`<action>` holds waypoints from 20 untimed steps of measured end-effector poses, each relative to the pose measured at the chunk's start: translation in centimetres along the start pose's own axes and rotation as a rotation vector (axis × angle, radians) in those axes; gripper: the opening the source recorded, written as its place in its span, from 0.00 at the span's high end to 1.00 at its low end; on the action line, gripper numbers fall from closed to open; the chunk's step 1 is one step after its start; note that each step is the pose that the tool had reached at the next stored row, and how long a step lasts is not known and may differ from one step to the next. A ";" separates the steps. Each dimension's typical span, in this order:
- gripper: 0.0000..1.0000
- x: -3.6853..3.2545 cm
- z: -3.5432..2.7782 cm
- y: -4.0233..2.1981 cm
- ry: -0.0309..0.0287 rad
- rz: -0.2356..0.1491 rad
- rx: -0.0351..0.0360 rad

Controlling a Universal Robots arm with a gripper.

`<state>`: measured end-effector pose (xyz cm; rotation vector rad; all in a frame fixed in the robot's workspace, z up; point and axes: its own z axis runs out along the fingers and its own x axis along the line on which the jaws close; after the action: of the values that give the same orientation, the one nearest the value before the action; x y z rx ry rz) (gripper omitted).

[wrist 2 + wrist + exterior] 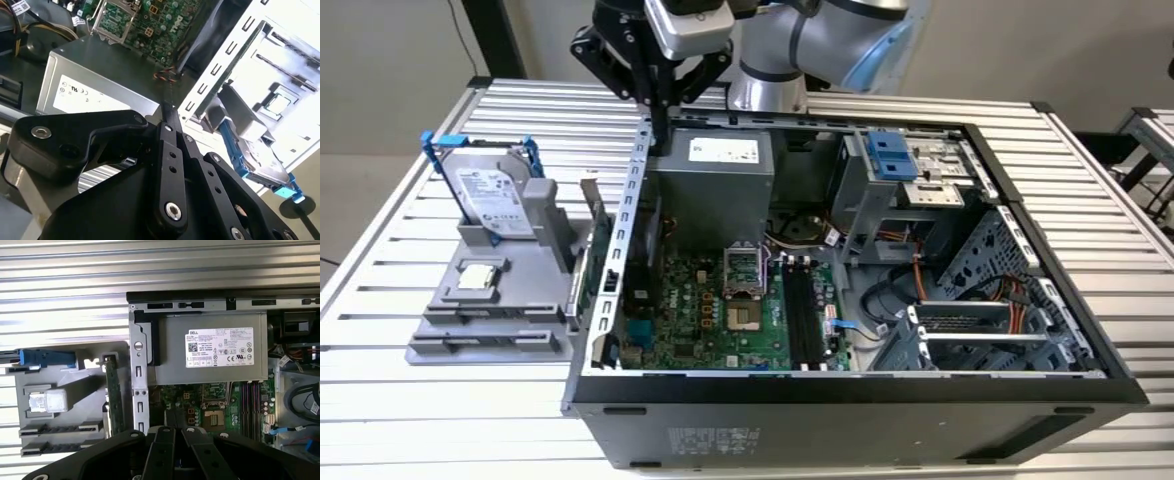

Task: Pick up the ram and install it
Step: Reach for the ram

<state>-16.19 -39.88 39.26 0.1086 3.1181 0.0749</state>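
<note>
Hand [167, 109] clenched, empty, near case [854, 388] corner; ram [114, 395] upright in holder [60, 432], at case's 9 o'clock in exterior view.

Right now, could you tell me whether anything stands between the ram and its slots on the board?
Yes: the case's metal side wall rises between them. The ram stands upright in the grey holder just outside it; the black slots lie inside. The gripper hangs above, near that wall.
</note>
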 end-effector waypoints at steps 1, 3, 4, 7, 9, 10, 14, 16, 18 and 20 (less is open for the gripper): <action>1.00 0.19 -0.01 -0.01 0.0000 0.000 0.0000; 1.00 0.56 -0.01 -0.04 0.0000 0.000 0.0000; 1.00 0.74 -0.01 -0.05 0.0000 -0.001 -0.0001; 1.00 1.27 -0.02 -0.09 0.0000 -0.001 -0.0001; 1.00 1.62 -0.04 -0.11 0.0000 -0.001 0.0000; 1.00 1.80 -0.04 -0.13 0.0000 -0.001 -0.0001; 1.00 2.49 -0.05 -0.17 0.0001 -0.002 -0.0001; 1.00 2.83 -0.06 -0.20 0.0001 -0.002 -0.0001; 1.00 3.18 -0.07 -0.22 0.0001 -0.003 -0.0001; 1.00 3.51 -0.08 -0.24 0.0001 -0.003 -0.0001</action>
<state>-19.71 -39.88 39.26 0.1038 3.1183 0.0751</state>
